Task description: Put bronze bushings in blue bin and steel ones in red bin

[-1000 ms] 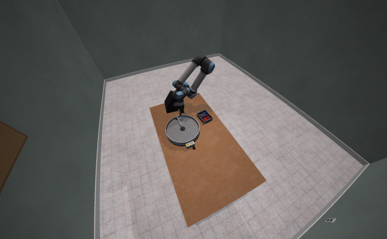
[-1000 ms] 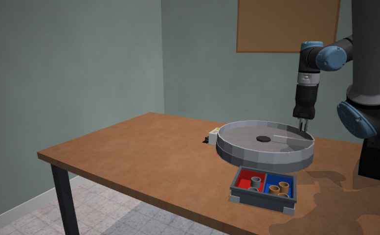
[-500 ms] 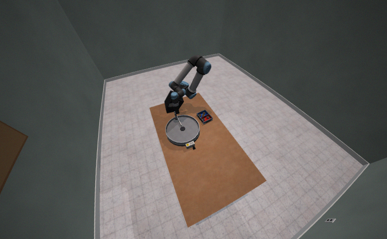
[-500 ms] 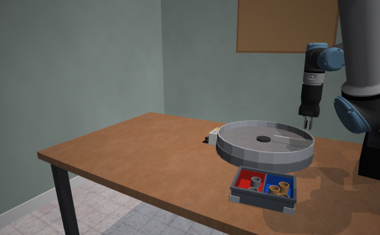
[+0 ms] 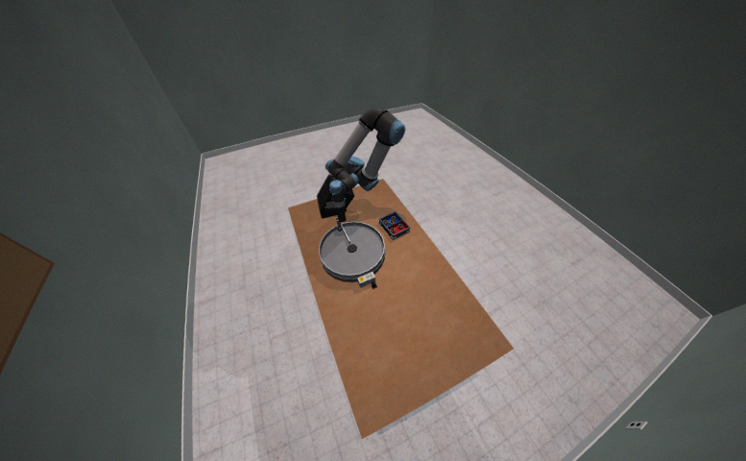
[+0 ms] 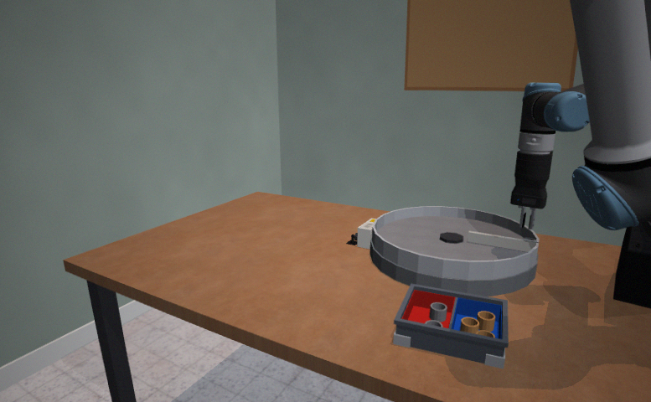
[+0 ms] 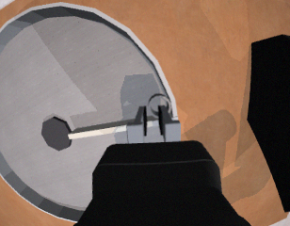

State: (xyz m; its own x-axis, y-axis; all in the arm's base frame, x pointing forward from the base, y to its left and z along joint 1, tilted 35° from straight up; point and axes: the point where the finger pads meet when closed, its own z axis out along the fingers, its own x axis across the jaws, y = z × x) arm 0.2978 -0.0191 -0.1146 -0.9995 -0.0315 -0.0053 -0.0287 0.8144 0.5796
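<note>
The round grey turntable (image 5: 359,263) (image 6: 418,231) (image 7: 32,80) carries one bushing (image 7: 151,102) near its rim, beside the pale bar. It looks grey, like steel. My gripper (image 6: 527,224) (image 7: 152,115) is partly open and empty, above the turntable's rim; in the wrist view the bushing shows just beyond and partly behind the fingertips. The blue bin (image 6: 463,308) holds three bronze bushings, one of them mostly hidden by the bin's front wall. The red bin (image 6: 417,302) holds two steel bushings, the front one mostly hidden.
The pale bar (image 5: 346,234) (image 6: 498,242) (image 7: 98,132) runs from near the dark hub (image 5: 351,248) (image 6: 451,237) (image 7: 56,134) to the raised rim. Both bins share a grey tray beside the turntable. A small white box (image 5: 366,279) (image 6: 364,235) stands against the turntable's side.
</note>
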